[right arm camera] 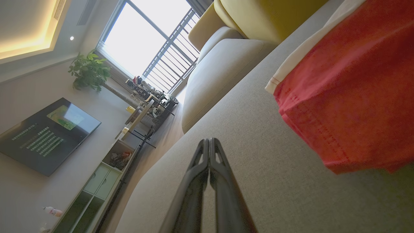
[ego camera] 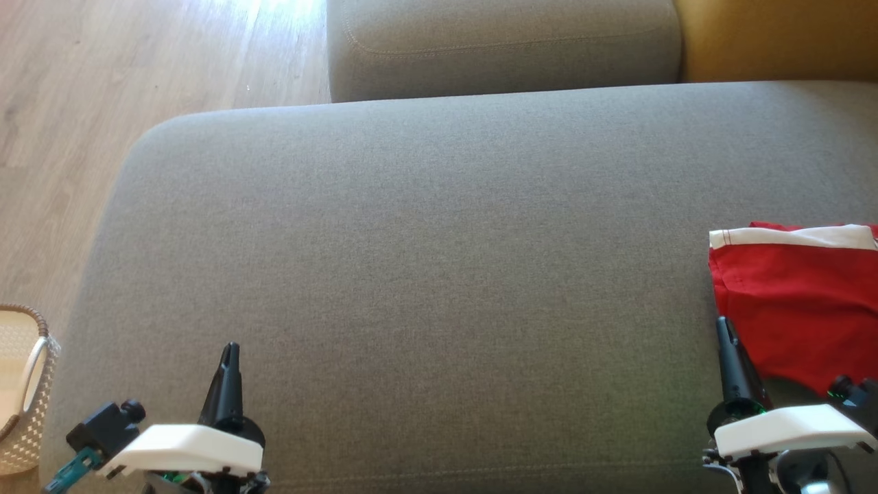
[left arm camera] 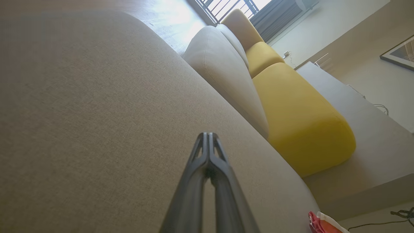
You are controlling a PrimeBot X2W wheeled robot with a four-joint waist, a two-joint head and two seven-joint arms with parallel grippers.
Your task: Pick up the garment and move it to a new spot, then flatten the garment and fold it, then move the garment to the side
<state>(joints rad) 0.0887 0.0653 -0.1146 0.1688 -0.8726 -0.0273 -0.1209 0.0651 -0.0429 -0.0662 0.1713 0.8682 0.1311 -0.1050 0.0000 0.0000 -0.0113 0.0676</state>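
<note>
Fingers are pressing together on both my arms, with nothing caught between them. My left pincer is hovering over the near left corner of the sofa, and my right pincer is hovering over its near right edge, tips pointing toward the back. I am judging that both are waiting low and shut because no grip is wanted just now. A pale woven basket is standing on the floor off the near left corner.

Just beside the right pincer's tips, the garment is lying flat at the right edge of the seat, running out of the head view on that side. It is showing as red cloth with stitched hems and a white band along its far side. Its straight edges and layered hem are suggesting that it is folded already and parked aside, leaving the broad middle free. Whether my finger is touching the cloth I cannot tell.

The seat is spreading out as grey woven fabric, padded, with rounded corners. Beyond its far edge a grey cushion and a yellow cushion are sitting side by side, and pale wood boards are stretching away past the far left corner.
</note>
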